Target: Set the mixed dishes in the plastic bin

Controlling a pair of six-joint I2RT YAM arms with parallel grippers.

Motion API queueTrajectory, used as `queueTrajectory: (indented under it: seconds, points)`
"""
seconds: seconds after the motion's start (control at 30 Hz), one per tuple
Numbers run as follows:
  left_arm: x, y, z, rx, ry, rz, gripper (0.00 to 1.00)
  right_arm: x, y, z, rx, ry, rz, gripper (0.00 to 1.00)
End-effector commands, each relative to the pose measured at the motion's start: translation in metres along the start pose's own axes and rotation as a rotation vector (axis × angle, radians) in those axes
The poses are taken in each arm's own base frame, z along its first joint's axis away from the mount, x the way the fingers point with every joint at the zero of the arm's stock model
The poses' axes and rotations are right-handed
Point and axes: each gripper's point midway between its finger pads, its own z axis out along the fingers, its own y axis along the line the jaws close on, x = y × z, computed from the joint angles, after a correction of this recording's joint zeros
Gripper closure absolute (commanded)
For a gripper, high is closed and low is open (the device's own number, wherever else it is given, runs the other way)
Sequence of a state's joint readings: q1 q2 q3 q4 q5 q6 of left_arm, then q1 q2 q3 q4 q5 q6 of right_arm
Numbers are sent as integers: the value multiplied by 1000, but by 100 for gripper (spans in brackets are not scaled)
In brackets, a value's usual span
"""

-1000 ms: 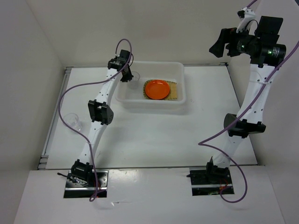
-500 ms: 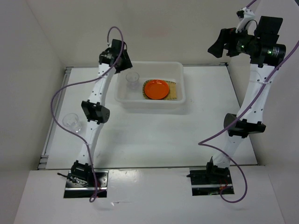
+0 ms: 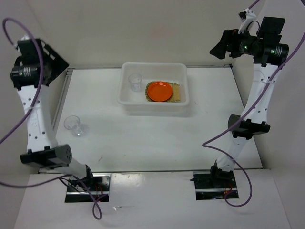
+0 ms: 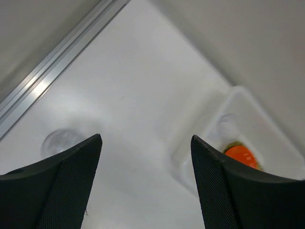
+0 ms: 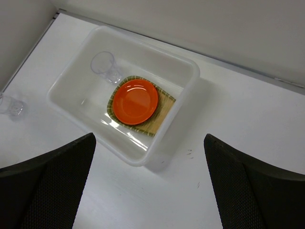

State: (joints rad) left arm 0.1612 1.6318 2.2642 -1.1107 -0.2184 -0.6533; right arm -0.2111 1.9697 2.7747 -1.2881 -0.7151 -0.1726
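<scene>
Bin [image 5: 192, 78]: translucent white plastic, rounded corners;
Inside: woven tray [image 5: 162, 114] under round orange plate [image 5: 136, 101]; clear cup [image 5: 106, 67] beside;
Counter [image 3: 157, 138]: 2nd clear cup [image 3: 72, 123];
L end effector [image 4: 145, 139]: fingers apart, empty;
R end effector [image 5: 150, 137]: fingers apart, empty

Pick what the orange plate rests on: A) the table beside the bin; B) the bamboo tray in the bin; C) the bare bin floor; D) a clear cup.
B: the orange plate lies on the woven bamboo tray inside the plastic bin.

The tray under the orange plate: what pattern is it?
The tray is tan and woven, with a darker striped edge; the right wrist view shows it best.
</scene>
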Motion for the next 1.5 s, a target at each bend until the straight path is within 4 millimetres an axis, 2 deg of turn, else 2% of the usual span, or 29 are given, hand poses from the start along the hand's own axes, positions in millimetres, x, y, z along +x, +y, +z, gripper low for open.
queueTrajectory:
  seconds: [0.0,0.03,0.07,0.1,0.17,0.2,0.27,0.3,0.33,0.37,0.47,0.57,0.6,0.63,0.7,0.93,1.1,1.13,1.23,1.33,1.43,1.47]
  points:
    - [61,60,21,-11,179,-23,18,-1,6,6,-33,-3,18,1]
    - [65,71,6,-16,168,-24,18,-1,6,6,-33,-3,18,1]
    - [88,84,10,-46,224,-12,18,-1,6,6,-33,-3,18,1]
    - [97,89,5,-51,234,-12,18,1,5,7,-34,5,25,1]
    - [116,108,8,-117,264,-5,18,1,9,6,-45,4,25,1]
    - [136,127,11,-175,302,-22,18,1,9,6,-45,4,25,1]
    - [153,151,13,-248,331,-60,18,3,8,7,-46,11,31,1]
    - [155,156,13,-258,310,-78,18,3,8,7,-46,11,31,1]
    - [181,174,17,-308,360,-92,18,3,8,7,-46,11,31,1]
    - [188,187,17,-343,353,-119,18,3,8,7,-46,11,31,1]
    - [215,210,21,-407,388,-137,18,1,9,5,-45,3,24,1]
    - [207,213,22,-420,358,-139,18,1,9,5,-45,3,24,1]
    - [212,215,27,-434,384,-138,18,-2,12,4,-54,-5,18,1]
    - [215,225,28,-464,395,-159,18,-2,12,4,-54,-5,18,1]
    - [221,232,34,-489,429,-165,18,-2,10,5,-54,-7,17,1]
    - [219,262,54,-518,442,-247,18,-4,11,4,-53,-13,11,1]
    - [223,263,75,-485,471,-235,19,-4,11,4,-53,-13,11,1]
    - [232,267,79,-498,510,-228,19,-4,11,4,-53,-13,11,1]
    - [231,266,92,-472,514,-226,20,-4,11,4,-53,-13,11,1]
    - [237,269,97,-476,524,-227,20,-4,11,2,-44,-12,11,1]
    - [245,272,97,-483,549,-219,26,-4,13,0,-44,-12,11,1]
    - [247,273,98,-486,558,-219,37,-4,13,0,-44,-12,11,1]
